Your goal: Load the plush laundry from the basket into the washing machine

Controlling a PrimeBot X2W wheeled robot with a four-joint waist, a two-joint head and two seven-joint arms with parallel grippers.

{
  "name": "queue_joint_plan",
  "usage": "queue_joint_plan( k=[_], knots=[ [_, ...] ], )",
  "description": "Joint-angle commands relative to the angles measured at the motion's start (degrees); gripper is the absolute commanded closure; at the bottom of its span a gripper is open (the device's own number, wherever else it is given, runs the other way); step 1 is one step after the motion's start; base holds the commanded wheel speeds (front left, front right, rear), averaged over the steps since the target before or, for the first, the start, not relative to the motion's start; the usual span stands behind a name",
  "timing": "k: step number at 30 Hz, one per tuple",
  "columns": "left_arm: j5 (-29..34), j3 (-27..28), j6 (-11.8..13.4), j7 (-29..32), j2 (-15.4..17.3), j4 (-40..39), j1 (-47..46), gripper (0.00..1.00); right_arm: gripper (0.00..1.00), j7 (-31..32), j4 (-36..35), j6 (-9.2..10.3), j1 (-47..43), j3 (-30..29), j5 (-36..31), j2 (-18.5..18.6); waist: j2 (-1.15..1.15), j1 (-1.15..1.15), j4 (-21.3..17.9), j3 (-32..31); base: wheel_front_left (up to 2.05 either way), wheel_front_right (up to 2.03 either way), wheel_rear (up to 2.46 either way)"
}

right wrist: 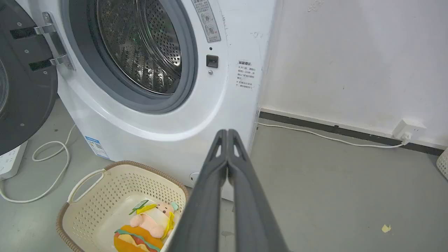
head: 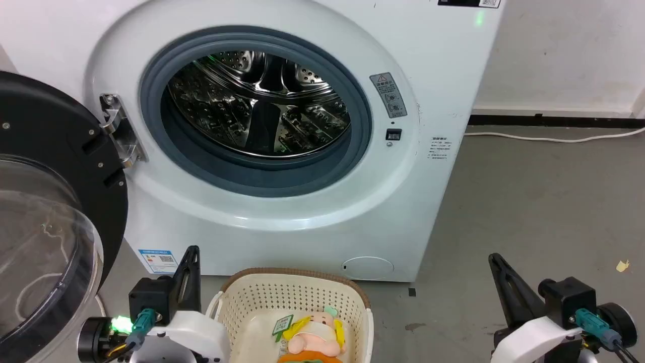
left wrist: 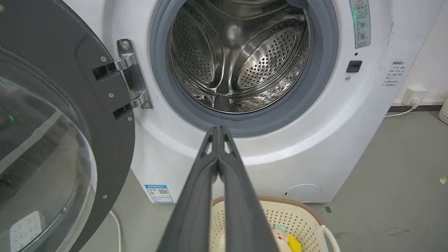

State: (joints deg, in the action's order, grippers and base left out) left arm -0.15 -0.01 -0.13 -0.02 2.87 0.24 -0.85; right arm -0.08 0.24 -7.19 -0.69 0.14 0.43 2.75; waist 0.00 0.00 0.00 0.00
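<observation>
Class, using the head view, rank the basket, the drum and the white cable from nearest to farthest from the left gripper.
1. The basket, just right of the left gripper.
2. The drum, ahead, inside the washer.
3. The cable, far right along the wall.

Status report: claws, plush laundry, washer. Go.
Left claw shut, empty. Right claw shut, empty. Plush laundry lying in basket, untouched. Washing machine door open, nothing blocking the port.
</observation>
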Motion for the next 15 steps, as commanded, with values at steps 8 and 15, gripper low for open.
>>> queue_joint_plan(
  k=[8, 15],
  knots=[
    [0.15, 0.01, 0.13, 0.02, 0.0, -0.24, 0.85, 1.0, 1.0, 0.08, -0.24, -0.3, 0.69, -0.14, -0.43, 0.12, 0.0, 0.0, 0.0, 0.0, 0.0, 0.0, 0.0],
    [0.15, 0.01, 0.13, 0.02, 0.0, -0.24, 0.85, 1.0, 1.0, 0.08, -0.24, -0.3, 0.69, -0.14, -0.43, 0.12, 0.0, 0.0, 0.0, 0.0, 0.0, 0.0, 0.0]
  ],
)
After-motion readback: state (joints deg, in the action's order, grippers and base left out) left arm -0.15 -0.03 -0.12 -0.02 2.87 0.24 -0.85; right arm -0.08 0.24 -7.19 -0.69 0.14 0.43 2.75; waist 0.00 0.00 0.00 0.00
